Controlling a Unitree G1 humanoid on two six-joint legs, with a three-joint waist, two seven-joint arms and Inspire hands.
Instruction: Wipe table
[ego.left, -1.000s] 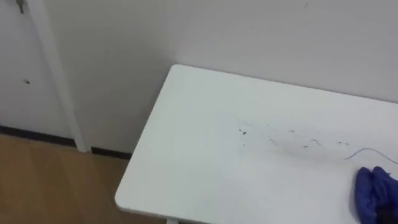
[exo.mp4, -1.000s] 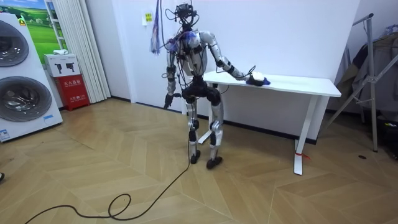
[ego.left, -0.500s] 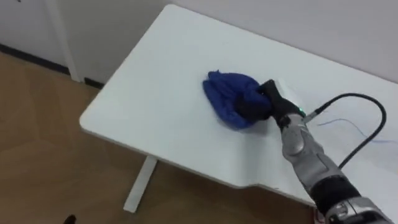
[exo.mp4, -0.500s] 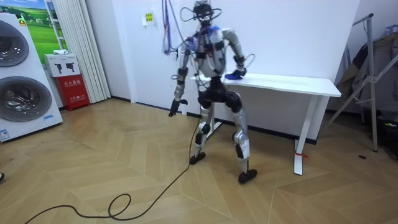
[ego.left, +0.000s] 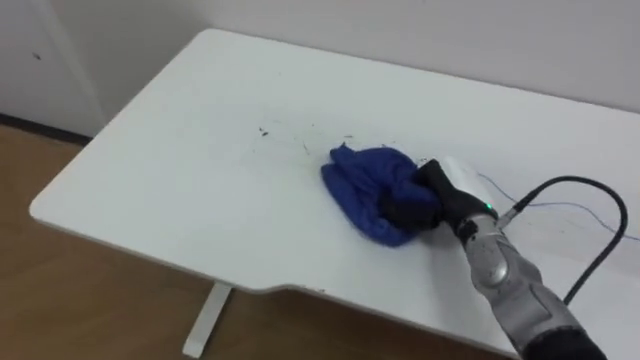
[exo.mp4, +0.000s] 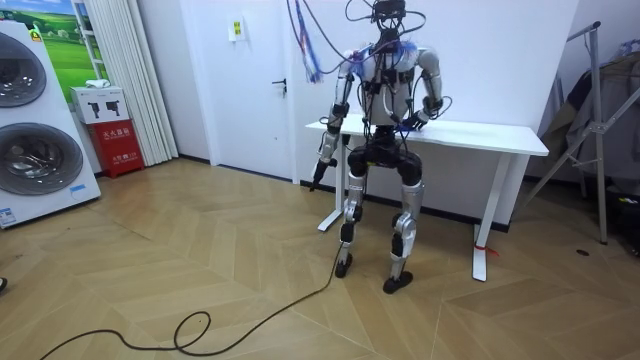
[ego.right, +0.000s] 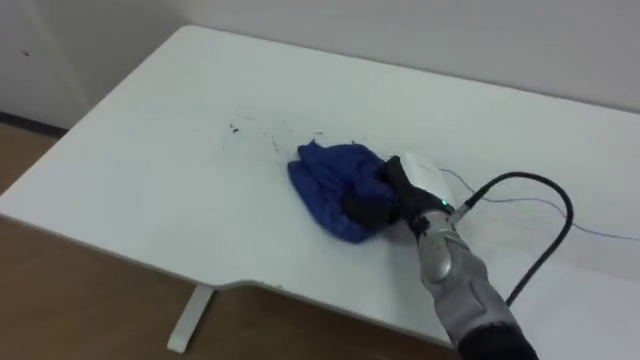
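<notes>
A crumpled blue cloth lies on the white table, a little right of its middle. My right hand comes in from the lower right and rests on the cloth's right side, its dark fingers curled into the fabric. Small dark pen marks dot the tabletop just left of the cloth, and thin lines run to its right. In the room view I stand at the table's long front side, facing it, while my left hand hangs by my side at the room view's left.
The table's near edge has a shallow cut-out, with wooden floor below it. A white wall runs behind the table. In the room view, washing machines stand far left and a metal rack at the right.
I have walked from the table's left end to its front, so the eye views shifted. My right hand has stayed on the cloth, which now lies just right of the marks.
</notes>
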